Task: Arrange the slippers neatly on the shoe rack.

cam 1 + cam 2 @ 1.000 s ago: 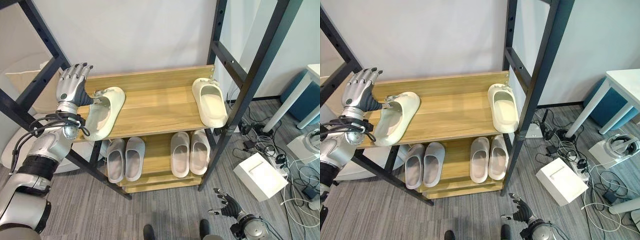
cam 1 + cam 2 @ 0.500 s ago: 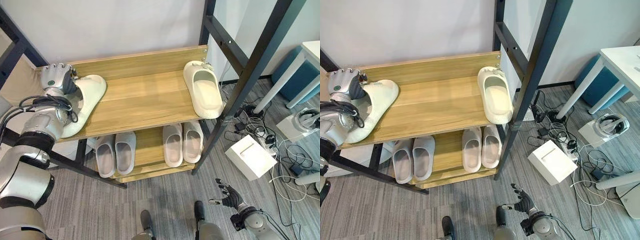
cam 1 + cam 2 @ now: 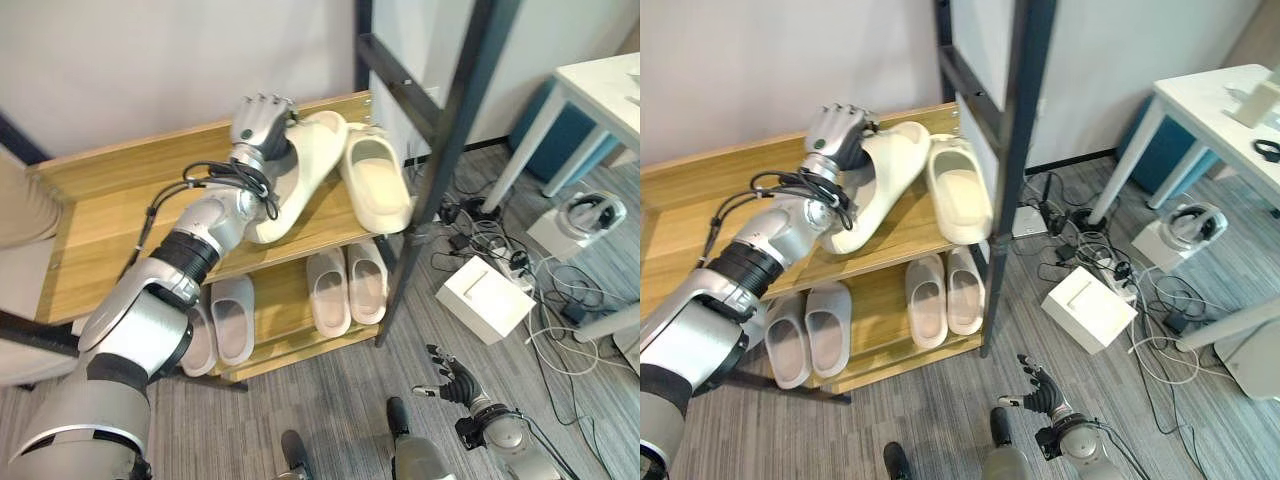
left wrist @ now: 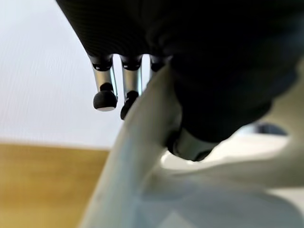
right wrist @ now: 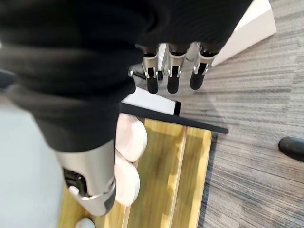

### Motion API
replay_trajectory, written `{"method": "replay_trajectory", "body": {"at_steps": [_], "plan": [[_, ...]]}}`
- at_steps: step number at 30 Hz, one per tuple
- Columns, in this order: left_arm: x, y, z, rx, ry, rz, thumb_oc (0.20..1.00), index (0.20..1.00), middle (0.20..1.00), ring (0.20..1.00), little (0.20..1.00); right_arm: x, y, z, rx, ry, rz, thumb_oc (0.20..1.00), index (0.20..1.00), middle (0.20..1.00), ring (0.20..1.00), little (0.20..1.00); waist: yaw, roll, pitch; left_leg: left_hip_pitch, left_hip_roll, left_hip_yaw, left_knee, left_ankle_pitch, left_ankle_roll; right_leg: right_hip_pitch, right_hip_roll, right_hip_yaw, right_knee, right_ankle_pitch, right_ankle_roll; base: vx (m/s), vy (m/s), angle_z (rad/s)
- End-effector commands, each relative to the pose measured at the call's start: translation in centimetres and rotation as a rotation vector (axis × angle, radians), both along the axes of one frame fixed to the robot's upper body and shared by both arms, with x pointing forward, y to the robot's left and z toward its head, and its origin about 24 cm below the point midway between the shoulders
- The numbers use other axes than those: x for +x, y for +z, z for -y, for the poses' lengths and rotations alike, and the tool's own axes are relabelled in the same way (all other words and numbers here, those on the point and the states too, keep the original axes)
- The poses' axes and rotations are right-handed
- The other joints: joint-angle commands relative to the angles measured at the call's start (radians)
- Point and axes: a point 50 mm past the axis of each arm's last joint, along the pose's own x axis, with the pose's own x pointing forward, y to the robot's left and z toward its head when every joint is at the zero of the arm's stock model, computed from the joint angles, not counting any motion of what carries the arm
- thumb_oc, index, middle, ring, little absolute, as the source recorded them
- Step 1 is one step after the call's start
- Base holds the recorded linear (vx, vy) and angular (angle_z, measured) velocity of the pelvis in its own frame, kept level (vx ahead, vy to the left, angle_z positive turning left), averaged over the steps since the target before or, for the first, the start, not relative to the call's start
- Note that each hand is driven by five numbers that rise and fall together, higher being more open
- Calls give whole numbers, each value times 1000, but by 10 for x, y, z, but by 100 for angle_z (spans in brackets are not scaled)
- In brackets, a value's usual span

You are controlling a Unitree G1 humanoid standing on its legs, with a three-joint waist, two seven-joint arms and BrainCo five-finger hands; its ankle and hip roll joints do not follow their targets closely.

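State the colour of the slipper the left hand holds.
Cream slipper, gripped by the left hand; clearest in the left eye view.

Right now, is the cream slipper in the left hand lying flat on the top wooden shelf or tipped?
Tipped: the cream slipper leans on its side in the left hand, beside the flat cream slipper.

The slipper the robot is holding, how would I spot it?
Find the wooden shoe rack and its top shelf. Two cream slippers lie at the right end. Yours is the tilted slipper under the left hand, beside the flat slipper.
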Motion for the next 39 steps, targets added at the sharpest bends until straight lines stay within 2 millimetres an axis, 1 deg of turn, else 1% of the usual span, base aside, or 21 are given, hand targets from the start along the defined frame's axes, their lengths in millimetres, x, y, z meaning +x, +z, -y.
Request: {"method": "replay_trajectory", "body": {"at_steps": [1,3,5,6,8,11,16,17,20,23,25,28,31,32,33,34,35,36,37,39], "plan": [[5,47,-32,-39,155,80,200,200,200,200,200,9,14,10,13,-29,77,1000,1000,1000,1000,1000,14,-15,-30,55,32,11,-5,-32,-42,40,-28,-24,1,-37,83,-11,-95,-23],[9,38,-48,-49,244,13,200,200,200,200,200,9,15,9,11,-23,83,1000,1000,1000,1000,1000,-3,-14,-33,61,40,29,-5,-30,-45,32,-20,-7,1,-33,82,-16,-66,-35],[10,28,-56,-60,297,-34,200,200,200,200,200,8,15,8,11,-12,80,1000,1000,1000,1000,1000,-10,-14,-34,63,45,38,-5,-28,-47,25,-16,1,1,-31,81,-7,-50,-29],[11,26,-57,-69,297,-40,200,200,200,200,200,7,14,7,9,-9,75,1000,1000,1000,1000,1000,-9,-13,-34,64,45,38,-5,-28,-47,26,-15,1,1,-31,80,1,-35,-27],[11,18,-60,-59,314,-65,200,200,200,200,200,4,11,5,8,2,58,1000,1000,1000,1000,1000,-3,-13,-35,64,46,33,-5,-27,-46,31,-15,-4,1,-33,78,-1,-13,-10],[9,11,-66,-60,324,-68,200,200,200,200,200,2,7,1,13,19,43,1000,1000,1000,1000,1000,20,-15,-33,58,41,12,-5,-28,-43,43,-19,-26,1,-37,78,-2,-2,9],[6,6,-76,-51,351,-71,200,200,200,200,200,4,7,-3,16,33,45,1000,1000,1000,1000,1000,34,-17,-29,50,35,-5,-5,-28,-41,50,-24,-45,1,-37,77,-2,17,21],[4,2,-82,-46,368,-83,200,200,200,200,200,5,7,-4,17,35,45,1000,1000,1000,1000,1000,39,-19,-26,47,33,-7,-5,-28,-40,49,-25,-49,1,-36,78,-9,20,18],[3,-4,-83,-29,373,-97,200,200,200,200,200,4,6,-5,16,38,41,1000,1000,1000,1000,1000,45,-23,-23,42,30,-12,-5,-28,-38,48,-26,-51,1,-35,78,-3,6,3],[4,-8,-79,-30,362,-103,200,200,200,200,200,3,4,-6,13,42,33,1000,1000,1000,1000,1000,47,-26,-17,37,28,-18,-5,-28,-37,47,-29,-52,1,-34,78,-2,10,6],[7,-12,-69,-28,341,-112,200,200,200,200,200,3,4,-6,10,43,35,1000,1000,1000,1000,1000,42,-28,-12,33,28,-18,-5,-28,-37,44,-31,-50,1,-33,78,4,15,13],[8,-13,-65,-40,331,-115,200,200,200,200,200,4,5,-5,9,39,37,1000,1000,1000,1000,1000,39,-30,-12,33,29,-15,-5,-29,-36,40,-31,-47,1,-32,79,5,2,1],[14,-12,-43,-59,287,-120,200,200,200,200,200,3,6,-2,4,32,41,1000,1000,1000,1000,1000,22,-33,-13,40,31,0,-5,-29,-37,35,-28,-33,1,-32,78,11,-5,-4],[14,-11,-43,-59,286,-120,200,200,200,200,200,3,6,-2,4,32,41,1000,1000,1000,1000,1000,22,-33,-13,40,31,0,-5,-29,-37,35,-28,-33,1,-32,78,9,-12,-9],[15,-9,-34,-67,255,-108,200,200,200,200,200,2,5,-1,0,27,36,1000,1000,1000,1000,1000,20,-31,-14,41,31,1,-5,-30,-37,36,-27,-33,1,-32,78,8,-6,-6],[15,-9,-34,-67,255,-108,322,322,322,322,322,2,5,-1,0,26,36,1000,1000,1000,1000,1000,20,-31,-13,41,31,1,-5,-30,-37,36,-27,-33,1,-32,78,10,-19,-4],[16,-6,-22,-62,216,-95,598,598,598,598,598,2,4,0,-2,23,30,1000,1000,1000,1000,1000,19,-30,-13,43,31,-1,-5,-30,-37,38,-26,-34,1,-33,77,6,-21,-4],[16,-7,-18,-59,205,-94,630,630,630,630,630,2,4,0,-3,20,29,1000,1000,1000,1000,1000,20,-30,-14,43,31,-2,-5,-31,-36,39,-26,-35,1,-34,77,0,0,0],[17,-7,-14,-62,194,-99,1000,1000,1000,1000,1000,2,3,0,-4,19,28,1000,1000,1000,1000,1000,19,-30,-15,44,31,-3,-5,-31,-36,40,-26,-35,1,-35,76,0,0,0],[17,-7,-10,-67,183,-104,1000,1000,1000,1000,1000,2,4,1,-4,12,29,1000,1000,1000,1000,1000,18,-28,-17,45,33,-3,-5,-31,-36,41,-26,-34,1,-35,76,0,0,0]]}}
